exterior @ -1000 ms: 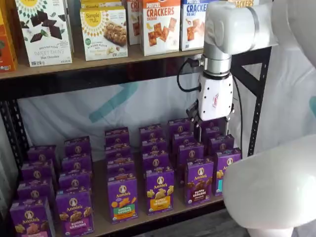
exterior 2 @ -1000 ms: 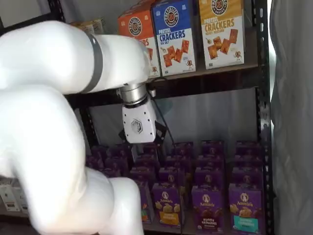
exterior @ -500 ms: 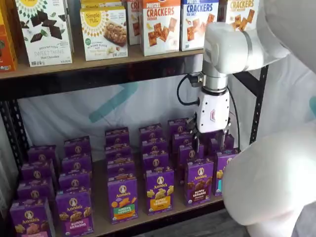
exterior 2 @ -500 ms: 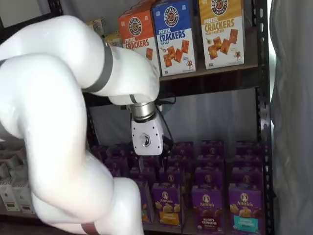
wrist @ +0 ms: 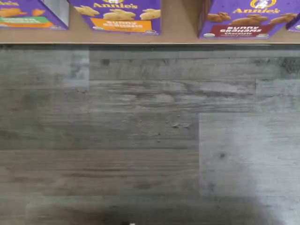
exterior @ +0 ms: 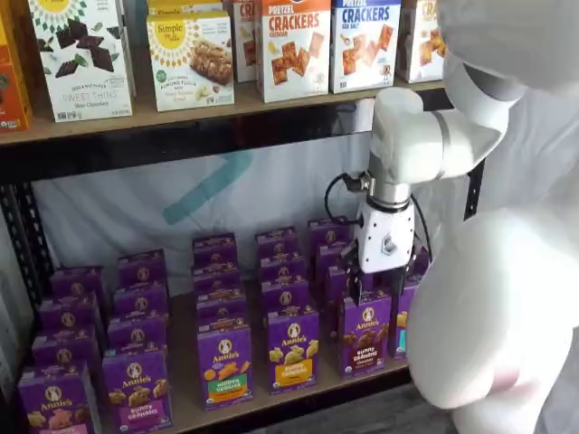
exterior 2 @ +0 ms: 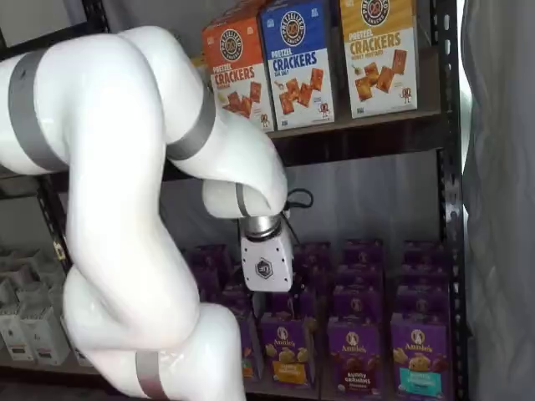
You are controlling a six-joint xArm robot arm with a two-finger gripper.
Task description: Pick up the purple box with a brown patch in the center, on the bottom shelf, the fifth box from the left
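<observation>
The purple box with the brown "bunny grahams" band stands at the front of the bottom shelf. It also shows in the other shelf view and in the wrist view, at the shelf's front edge. My gripper hangs just above and slightly behind it, its white body upright. A gap shows between the black fingers, and nothing is in them. In a shelf view my gripper sits low among the box rows, its fingers mostly lost against the purple cartons.
Purple cartons with a yellow band and a teal band flank the target. Several rows of purple cartons stand behind. The upper shelf holds cracker boxes. A black rack post stands at the right. Grey wood floor lies below.
My gripper has come down from just under the upper board to just above the front cartons on the bottom shelf. Its fingers stay apart and empty.
</observation>
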